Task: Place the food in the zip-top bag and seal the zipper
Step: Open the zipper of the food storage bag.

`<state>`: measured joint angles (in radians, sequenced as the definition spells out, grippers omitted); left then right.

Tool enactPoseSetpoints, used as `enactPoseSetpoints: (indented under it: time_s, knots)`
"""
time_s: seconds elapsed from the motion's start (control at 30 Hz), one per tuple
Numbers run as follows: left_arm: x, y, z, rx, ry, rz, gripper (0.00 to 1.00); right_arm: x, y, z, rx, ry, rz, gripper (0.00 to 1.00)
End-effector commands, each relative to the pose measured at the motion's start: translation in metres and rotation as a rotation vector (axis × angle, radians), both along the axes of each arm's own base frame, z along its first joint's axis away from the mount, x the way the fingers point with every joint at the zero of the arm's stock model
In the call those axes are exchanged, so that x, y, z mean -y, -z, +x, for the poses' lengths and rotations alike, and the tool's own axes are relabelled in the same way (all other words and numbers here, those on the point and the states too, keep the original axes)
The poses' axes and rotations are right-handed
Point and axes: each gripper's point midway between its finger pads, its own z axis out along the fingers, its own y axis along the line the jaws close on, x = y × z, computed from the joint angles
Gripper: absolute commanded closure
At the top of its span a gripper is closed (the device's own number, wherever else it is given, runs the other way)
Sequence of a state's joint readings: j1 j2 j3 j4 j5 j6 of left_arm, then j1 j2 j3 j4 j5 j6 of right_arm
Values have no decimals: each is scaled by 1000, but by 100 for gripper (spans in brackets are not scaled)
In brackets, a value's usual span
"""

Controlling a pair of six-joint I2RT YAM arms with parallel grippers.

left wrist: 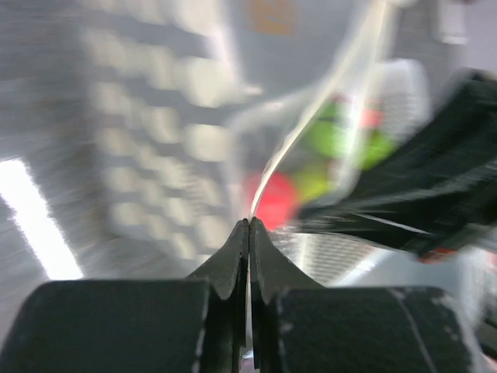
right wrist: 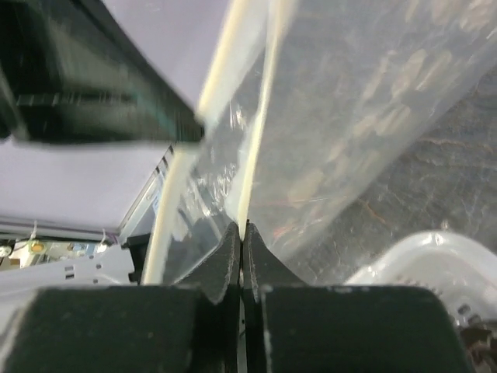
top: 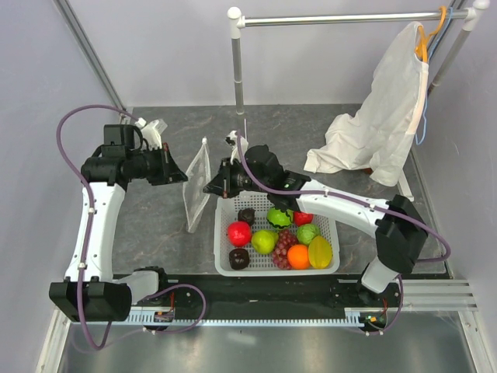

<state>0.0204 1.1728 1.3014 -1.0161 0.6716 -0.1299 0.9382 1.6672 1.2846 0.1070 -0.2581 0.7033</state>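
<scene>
The zip-top bag (top: 196,185) is rendered in clear plastic printed with white dots, and is edged by a whitish zipper (right wrist: 257,116). In the white mesh basket (top: 264,272) are seen a red apple (top: 239,233), round green fruits (top: 264,242), dark brown pieces (top: 239,259), an orange ball (top: 298,256), a yellow piece (top: 320,252) and what may be dark red grapes (top: 283,246). The tabletop (top: 155,225) is mottled dark grey. The left tool (left wrist: 249,221) and right tool (right wrist: 242,225) are black

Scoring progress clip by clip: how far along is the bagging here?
Done: left fingers and right fingers each pinch the zip-top bag, held upright beside the basket. In hand: opening its mouth, apparently. Left: all food sits in the basket; zipper unsealed.
</scene>
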Motion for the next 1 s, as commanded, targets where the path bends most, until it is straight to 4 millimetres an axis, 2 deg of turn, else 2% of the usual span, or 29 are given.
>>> enactPoseSetpoints:
  time_s: [0.0, 0.07, 0.1, 0.2, 0.23, 0.33, 0.37, 0.63, 0.77, 0.97]
  knots:
    - [-73, 4, 7, 64, -131, 431, 98, 29, -21, -17, 5, -36, 17, 100]
    - [-87, 14, 2, 48, -103, 530, 98, 37, -15, -26, -15, -67, 5, 100]
    - [-87, 19, -2, 45, -74, 538, 94, 40, -19, -31, -11, -81, 14, 100]
    - [-74, 26, -13, 55, 5, 494, 83, 37, -21, -35, -36, -103, 37, 100]
    - [-60, 26, -17, 57, 59, 432, 79, 34, -21, -36, -45, -105, 44, 100]
    - [-46, 29, -19, 60, 114, 359, 57, 23, -26, -37, -33, -120, 65, 100]
    - [-43, 28, -18, 61, 122, 345, 46, 19, -29, -38, -31, -127, 73, 100]
    - [-37, 36, -7, 11, 114, 295, 41, 15, -38, -43, -16, -146, 92, 100]
    - [-20, 33, -14, 12, 176, 202, 34, 15, -35, -43, -18, -144, 94, 100]
    - [-3, 30, -21, 8, 243, 109, 37, 10, -37, -41, -20, -145, 111, 100]
